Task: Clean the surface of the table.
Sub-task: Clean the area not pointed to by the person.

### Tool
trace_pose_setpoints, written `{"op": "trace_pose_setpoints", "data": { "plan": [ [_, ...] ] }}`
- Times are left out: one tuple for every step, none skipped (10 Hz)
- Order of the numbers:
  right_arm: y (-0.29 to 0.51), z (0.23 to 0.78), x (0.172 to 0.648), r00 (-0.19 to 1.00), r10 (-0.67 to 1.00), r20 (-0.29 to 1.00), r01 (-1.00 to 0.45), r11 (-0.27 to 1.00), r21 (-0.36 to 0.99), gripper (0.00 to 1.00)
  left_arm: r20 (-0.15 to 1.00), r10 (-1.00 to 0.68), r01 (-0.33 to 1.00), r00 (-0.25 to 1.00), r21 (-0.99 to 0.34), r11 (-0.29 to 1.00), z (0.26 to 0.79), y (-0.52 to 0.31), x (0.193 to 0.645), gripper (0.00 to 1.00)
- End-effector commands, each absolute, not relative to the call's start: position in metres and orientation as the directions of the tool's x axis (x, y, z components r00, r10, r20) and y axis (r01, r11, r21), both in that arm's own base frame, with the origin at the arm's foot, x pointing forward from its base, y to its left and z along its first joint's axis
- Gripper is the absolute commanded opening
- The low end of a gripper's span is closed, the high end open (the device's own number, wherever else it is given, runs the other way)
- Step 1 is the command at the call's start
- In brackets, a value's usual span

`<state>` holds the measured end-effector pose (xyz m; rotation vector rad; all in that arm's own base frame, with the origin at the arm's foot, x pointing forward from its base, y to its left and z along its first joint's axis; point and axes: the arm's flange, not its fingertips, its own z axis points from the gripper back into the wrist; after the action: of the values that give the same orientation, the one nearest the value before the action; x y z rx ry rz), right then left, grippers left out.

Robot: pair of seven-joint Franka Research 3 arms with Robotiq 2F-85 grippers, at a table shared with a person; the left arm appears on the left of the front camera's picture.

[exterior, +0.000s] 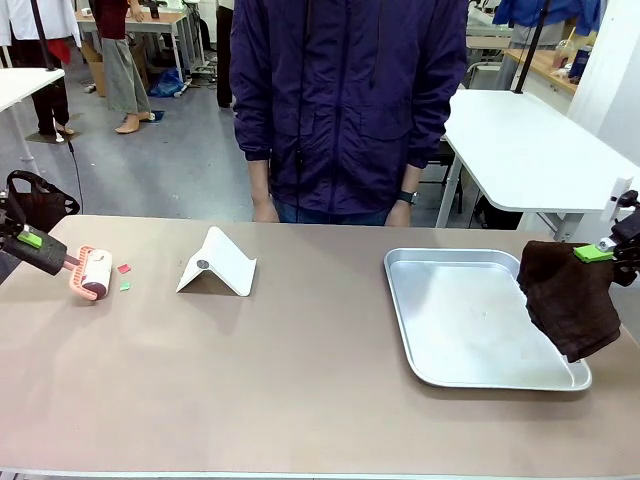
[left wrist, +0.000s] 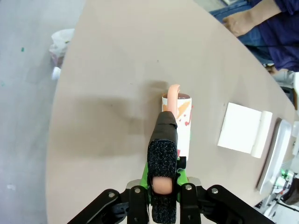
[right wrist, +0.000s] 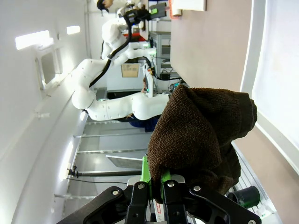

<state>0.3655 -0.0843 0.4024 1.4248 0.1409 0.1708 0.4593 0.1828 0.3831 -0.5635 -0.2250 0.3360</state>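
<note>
Clamped hard, both claws. In the front view our left gripper (exterior: 38,247) is squeezed on the pink handle of the lint roller (exterior: 92,272), and our right gripper (exterior: 603,250) pinches a dark brown cloth (exterior: 570,300).

Biggest first: the table (exterior: 300,390) fills the near half of the front view, beige-brown, carrying everything. At its far edge stands a person (exterior: 345,100) in a dark jacket, arms hanging down. On the table's right half sits the silver tray (exterior: 460,310), and the cloth dangles over its right rim. We cannot tell whether cloth and tray touch. Left of centre stands a white folded stand (exterior: 218,263). Far left, the roller's drum is down at the table top. Just right of it lie two tiny scraps, a red scrap (exterior: 124,268) and a green scrap (exterior: 125,286).

The left wrist view gives us the grip itself. The left gripper (left wrist: 162,189) has its fingers pressed against the handle on either side, and the lint roller (left wrist: 180,123) shows reddish marks on its sheet. Beyond it are the table (left wrist: 107,93), the stand (left wrist: 243,128) and the person's hand (left wrist: 240,21).

In the right wrist view, the right gripper (right wrist: 156,182) bites a bunched fold of the cloth (right wrist: 201,135), with the table (right wrist: 210,42) running sideways behind.
</note>
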Motion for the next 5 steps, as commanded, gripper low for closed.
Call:
{"op": "trace_pose_setpoints", "data": {
  "plan": [
    [-0.085,0.406,0.365,0.98,0.2,0.01,-0.037,0.135,0.99,0.08,0.048,0.291,-0.225,0.955,-0.518,0.825,0.337,0.162,0.45,0.22],
    [-0.085,0.406,0.365,0.98,0.2,0.01,-0.037,0.135,0.99,0.08,0.041,0.268,-0.207,0.963,-0.523,0.827,0.335,0.151,0.455,0.22],
    [-0.085,0.406,0.365,0.98,0.2,0.01,-0.037,0.135,0.99,0.08,0.034,0.251,-0.196,0.967,-0.529,0.826,0.331,0.141,0.461,0.22],
    [-0.085,0.406,0.365,0.98,0.2,0.01,-0.037,0.135,0.99,0.08,0.015,0.243,-0.198,0.97,-0.532,0.823,0.327,0.134,0.47,0.22],
    [-0.085,0.406,0.365,0.98,0.2,0.01,-0.037,0.135,0.99,0.08,-0.017,0.234,-0.205,0.972,-0.544,0.814,0.324,0.127,0.479,0.22]
  ]
}}
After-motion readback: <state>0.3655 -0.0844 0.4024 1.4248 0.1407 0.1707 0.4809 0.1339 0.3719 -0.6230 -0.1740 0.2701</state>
